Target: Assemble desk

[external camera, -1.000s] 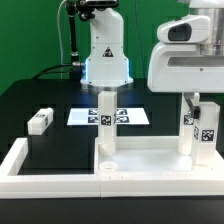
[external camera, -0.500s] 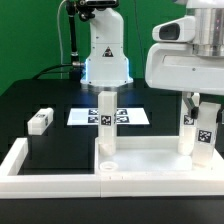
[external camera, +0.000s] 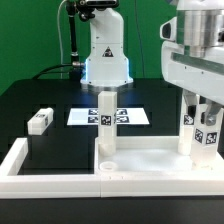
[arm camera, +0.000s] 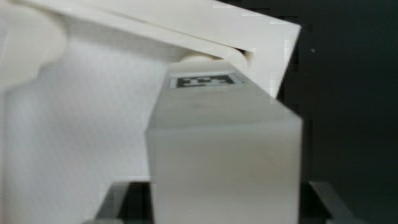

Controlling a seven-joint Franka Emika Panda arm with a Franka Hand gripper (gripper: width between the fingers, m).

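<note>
Lower frame, exterior view: white border bars run in front of the desk top, a rimmed tray at lower centre-right. Two legs stand upright on it, the centre leg and the right leg. Just beside the latter, at the right edge, the gripper is clamped on a third leg. Middle left: a loose leg lies on the black table. Behind, at centre: the marker board.

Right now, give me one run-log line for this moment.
gripper: shut on held leg | desk top: upright legs standing on it | loose leg: on table, exterior view's left
</note>
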